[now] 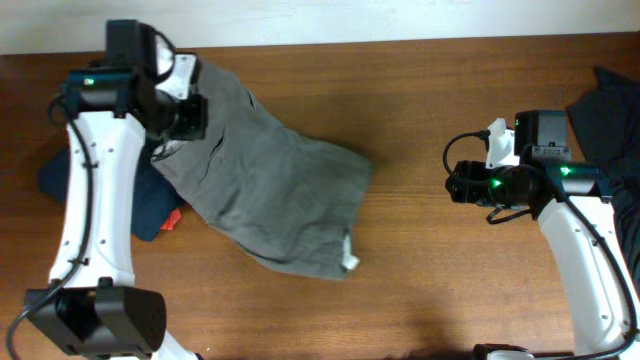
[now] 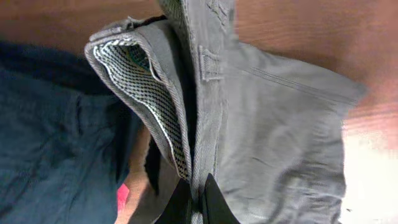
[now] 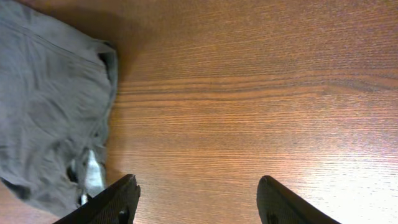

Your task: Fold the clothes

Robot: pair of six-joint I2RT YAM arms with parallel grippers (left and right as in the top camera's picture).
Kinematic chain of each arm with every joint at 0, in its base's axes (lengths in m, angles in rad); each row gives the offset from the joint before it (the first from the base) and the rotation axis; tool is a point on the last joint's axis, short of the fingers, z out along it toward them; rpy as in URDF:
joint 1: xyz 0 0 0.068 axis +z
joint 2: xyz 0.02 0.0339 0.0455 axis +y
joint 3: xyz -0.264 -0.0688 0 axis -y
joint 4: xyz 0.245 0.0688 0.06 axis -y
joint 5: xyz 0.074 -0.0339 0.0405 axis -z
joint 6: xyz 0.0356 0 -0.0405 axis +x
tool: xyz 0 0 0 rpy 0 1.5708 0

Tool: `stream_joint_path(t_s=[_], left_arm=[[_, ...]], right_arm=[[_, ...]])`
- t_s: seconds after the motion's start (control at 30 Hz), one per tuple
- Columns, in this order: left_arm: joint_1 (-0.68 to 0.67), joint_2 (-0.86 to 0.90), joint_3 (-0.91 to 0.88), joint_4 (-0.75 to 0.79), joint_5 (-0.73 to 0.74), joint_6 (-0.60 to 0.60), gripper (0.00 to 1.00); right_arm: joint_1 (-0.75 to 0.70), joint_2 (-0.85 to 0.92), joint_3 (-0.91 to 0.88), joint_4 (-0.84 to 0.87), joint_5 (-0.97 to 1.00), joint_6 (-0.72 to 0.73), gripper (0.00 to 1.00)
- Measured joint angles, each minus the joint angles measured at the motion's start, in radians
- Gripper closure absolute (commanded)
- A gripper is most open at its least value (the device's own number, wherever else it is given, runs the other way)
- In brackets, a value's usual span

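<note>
A grey pair of shorts (image 1: 270,190) lies crumpled on the wooden table, left of centre. My left gripper (image 1: 168,135) is shut on its waistband edge at the upper left; in the left wrist view the fingers (image 2: 198,198) pinch the grey fabric (image 2: 267,124), with the mesh lining (image 2: 146,93) showing. My right gripper (image 1: 455,185) is open and empty over bare wood, well to the right of the shorts. In the right wrist view its fingers (image 3: 198,196) frame bare table, and the shorts' hem (image 3: 50,124) lies at the left.
A dark blue garment (image 1: 150,205) lies under the left arm, with a small red patch (image 1: 172,222) at its edge. A dark pile of clothes (image 1: 615,110) sits at the right edge. Bare wood (image 1: 420,260) stretches between the arms.
</note>
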Motion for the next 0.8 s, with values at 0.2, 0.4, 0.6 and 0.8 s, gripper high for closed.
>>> stream_joint_path(t_s=[0.2,0.4,0.6,0.8], left_arm=[[-0.153,0.038,0.0,-0.008,-0.026,0.002,0.99],[-0.334,0.119,0.001,-0.032,-0.03,-0.06,0.99],[-0.451,0.208,0.001,-0.086,-0.04,-0.124,0.99],[-0.508,0.315,0.001,-0.1,-0.044,-0.158,0.69]], right_arm=[[0.0,0.0,0.0,-0.014,0.003,0.0,0.34],[0.0,0.0,0.0,-0.028,0.003,0.0,0.34],[0.0,0.0,0.0,-0.052,0.003,0.0,0.34],[0.0,0.001,0.0,-0.055,0.003,0.0,0.34]])
